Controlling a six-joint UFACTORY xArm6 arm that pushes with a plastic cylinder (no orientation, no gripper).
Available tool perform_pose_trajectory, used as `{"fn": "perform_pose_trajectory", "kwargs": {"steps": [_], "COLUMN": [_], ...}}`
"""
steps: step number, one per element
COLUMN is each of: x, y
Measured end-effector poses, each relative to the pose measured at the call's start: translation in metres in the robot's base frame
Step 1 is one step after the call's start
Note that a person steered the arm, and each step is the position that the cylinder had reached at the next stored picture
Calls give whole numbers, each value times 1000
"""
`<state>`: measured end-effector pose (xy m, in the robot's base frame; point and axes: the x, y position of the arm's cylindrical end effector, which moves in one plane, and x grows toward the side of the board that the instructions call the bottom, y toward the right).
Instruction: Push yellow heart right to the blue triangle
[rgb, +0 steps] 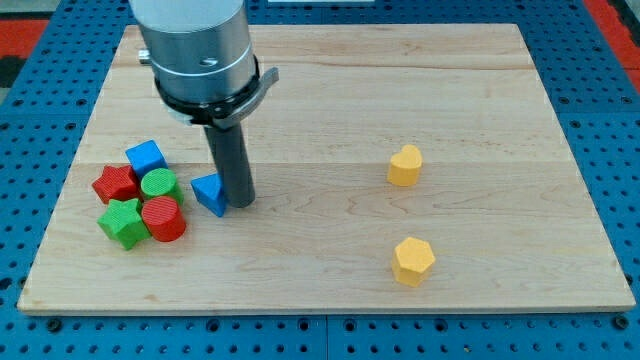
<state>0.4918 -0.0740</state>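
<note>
On the wooden board (330, 100), my tip (241, 203) touches the blue triangle (210, 192)

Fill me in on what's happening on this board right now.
A single robot arm with a straight dark rod is working a wooden board of small coloured blocks. My tip sits right beside the blue triangle block, on its right side in the view. The yellow heart block lies far off toward the view's right, untouched, with a yellow hexagon block below it. Red, green and blue blocks cluster at the left.
</note>
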Motion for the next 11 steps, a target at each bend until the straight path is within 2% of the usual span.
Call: {"fn": "perform_pose_trajectory", "kwargs": {"steps": [2,3,4,5,6,7,8,9,10,11], "x": [-13,-53,-50,-35,-35,-51,-38,-13,7,1], "y": [194,220,158,184,156,96,87,142,142,98]}}
